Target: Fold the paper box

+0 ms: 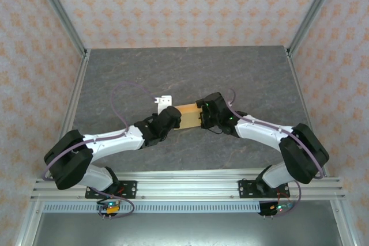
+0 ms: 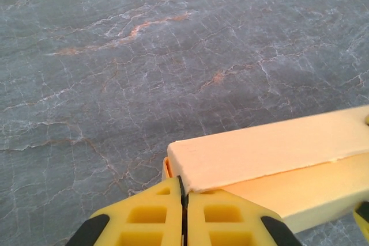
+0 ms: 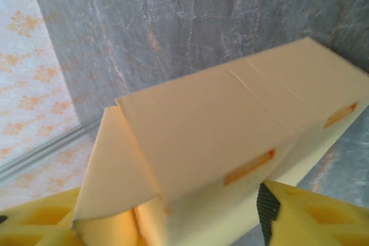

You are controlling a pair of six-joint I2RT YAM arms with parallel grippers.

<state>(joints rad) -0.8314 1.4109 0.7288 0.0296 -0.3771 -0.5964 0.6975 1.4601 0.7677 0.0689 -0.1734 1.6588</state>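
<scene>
- Grey marbled table [image 1: 184, 67] with patterned wallpaper [image 1: 184, 4] on three sides is what I get from the top external camera. The paper box [image 1: 189, 115] is above the middle of the table, between my two arms.
- From the same camera, I have the left gripper [image 1: 173, 118] at the box's left end and the right gripper [image 1: 203, 114] at its right end. A small white bracket [image 1: 164, 101] sits just beyond the left gripper.
- On the left wrist camera, the left gripper [image 2: 183, 200] has its yellow fingers [image 2: 144, 217] pressed together with the edge of the paper box between their tips. The paper box [image 2: 271, 151] is at their tips, held up above the table [image 2: 144, 56].
- On the right wrist camera, the right gripper [image 3: 184, 223] has its fingers [image 3: 311, 214] apart, one on either side of the paper box [image 3: 219, 119]. I cannot tell whether they are squeezing it. An end flap [image 3: 112, 171] stands open at the near left corner.
</scene>
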